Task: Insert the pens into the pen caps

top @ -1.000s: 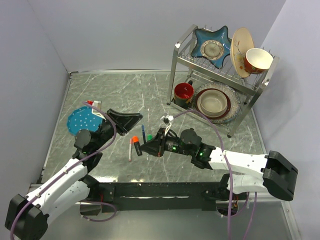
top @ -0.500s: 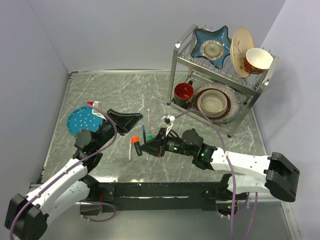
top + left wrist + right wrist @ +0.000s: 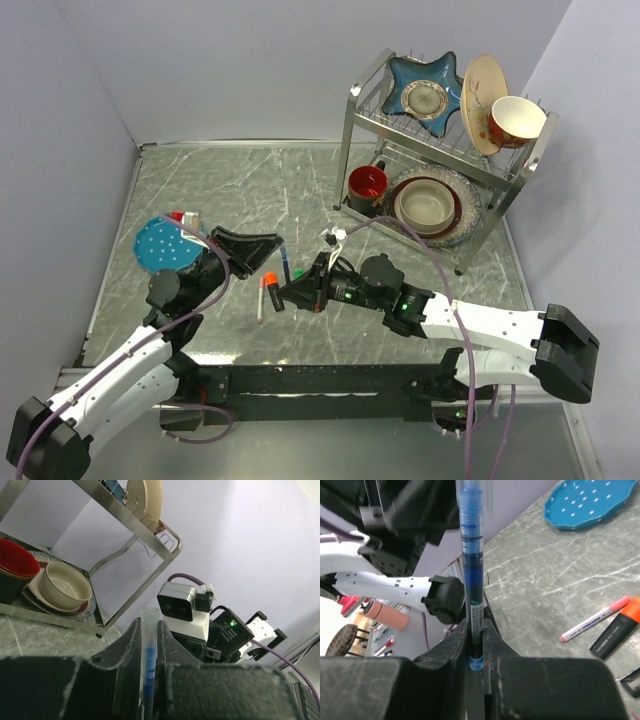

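Note:
My right gripper (image 3: pixel 293 292) (image 3: pixel 476 630) is shut on the thin blue pen (image 3: pixel 471 570), which stands up out of the jaws and points at the left arm. In the top view the blue pen (image 3: pixel 286 264) reaches toward my left gripper (image 3: pixel 272 242). My left gripper (image 3: pixel 149 630) is shut on a clear pen cap with a blue inside (image 3: pixel 149 650). The orange-tipped black marker (image 3: pixel 270 290) (image 3: pixel 618 629) and the thin white pen (image 3: pixel 260 302) (image 3: pixel 594 625) with its reddish-pink end lie on the table between the arms. The green marker and the small loose caps are not clearly seen.
A blue dotted plate (image 3: pixel 160 246) (image 3: pixel 590 500) lies at the left, behind the left arm. A steel dish rack (image 3: pixel 440 150) with bowls, plates and a red cup (image 3: pixel 367 183) stands at the back right. Grey walls close in the table.
My left gripper has barely moved. My right gripper has stayed almost still with the pen. Both grips are unchanged.

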`<action>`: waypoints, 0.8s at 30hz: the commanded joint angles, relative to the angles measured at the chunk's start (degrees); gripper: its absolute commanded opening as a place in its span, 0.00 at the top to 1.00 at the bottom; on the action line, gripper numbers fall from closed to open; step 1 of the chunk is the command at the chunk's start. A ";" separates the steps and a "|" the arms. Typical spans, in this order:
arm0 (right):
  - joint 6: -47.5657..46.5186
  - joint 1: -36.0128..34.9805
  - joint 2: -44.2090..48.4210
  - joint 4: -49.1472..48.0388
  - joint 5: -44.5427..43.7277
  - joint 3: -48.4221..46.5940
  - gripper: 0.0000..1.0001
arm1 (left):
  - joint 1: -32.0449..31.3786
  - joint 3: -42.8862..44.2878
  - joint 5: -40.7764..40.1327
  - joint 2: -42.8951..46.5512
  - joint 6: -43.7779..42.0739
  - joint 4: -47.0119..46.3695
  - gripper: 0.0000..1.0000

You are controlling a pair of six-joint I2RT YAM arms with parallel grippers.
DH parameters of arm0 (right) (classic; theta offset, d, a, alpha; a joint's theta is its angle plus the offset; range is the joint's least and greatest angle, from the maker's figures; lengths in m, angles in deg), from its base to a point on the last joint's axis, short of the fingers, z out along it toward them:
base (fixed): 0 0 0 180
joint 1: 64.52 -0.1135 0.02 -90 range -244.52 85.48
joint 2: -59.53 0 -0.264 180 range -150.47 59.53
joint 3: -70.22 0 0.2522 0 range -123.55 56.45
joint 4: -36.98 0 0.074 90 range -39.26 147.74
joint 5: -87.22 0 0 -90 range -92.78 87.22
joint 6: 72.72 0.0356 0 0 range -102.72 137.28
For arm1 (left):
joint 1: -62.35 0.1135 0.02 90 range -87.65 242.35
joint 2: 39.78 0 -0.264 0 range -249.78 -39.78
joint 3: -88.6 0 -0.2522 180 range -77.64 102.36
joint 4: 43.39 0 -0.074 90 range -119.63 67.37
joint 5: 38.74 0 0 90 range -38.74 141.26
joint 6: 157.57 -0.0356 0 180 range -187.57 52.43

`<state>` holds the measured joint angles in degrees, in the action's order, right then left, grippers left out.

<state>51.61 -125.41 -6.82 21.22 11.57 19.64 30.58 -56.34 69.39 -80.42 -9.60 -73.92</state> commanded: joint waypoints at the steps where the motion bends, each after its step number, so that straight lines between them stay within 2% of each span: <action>1: -1.46 0.32 0.26 -2.04 -3.19 -5.45 1.00 | -1.01 -1.52 1.47 1.79 -1.28 1.49 0.98; 6: -2.42 0.59 -0.89 1.04 -2.13 -8.27 1.00 | -1.19 -1.96 0.94 4.07 -2.60 4.82 0.88; 9: -3.38 0.50 -0.37 1.22 -2.22 -8.09 1.00 | -1.19 -1.18 1.03 5.22 -3.65 7.54 0.66; 10: -3.65 0.59 -0.36 1.48 -2.13 -8.01 1.00 | -1.19 -0.39 0.68 5.48 -3.83 8.34 0.53; 13: -3.92 0.50 0.34 1.48 -1.78 -6.96 1.00 | -1.19 0.58 1.12 6.36 -4.71 8.61 0.40; 17: -3.48 0.41 1.31 0.87 -1.08 -4.94 1.00 | -1.10 2.08 1.64 6.28 -3.05 8.43 0.31; 24: -3.12 0.33 2.27 0.69 0.15 -3.44 1.00 | -1.19 7.78 2.52 3.47 -7.34 15.98 0.28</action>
<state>48.94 -125.03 -6.58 24.65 10.87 15.90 29.53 -53.81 70.52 -76.03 -13.29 -61.34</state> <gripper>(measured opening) 0.170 0.716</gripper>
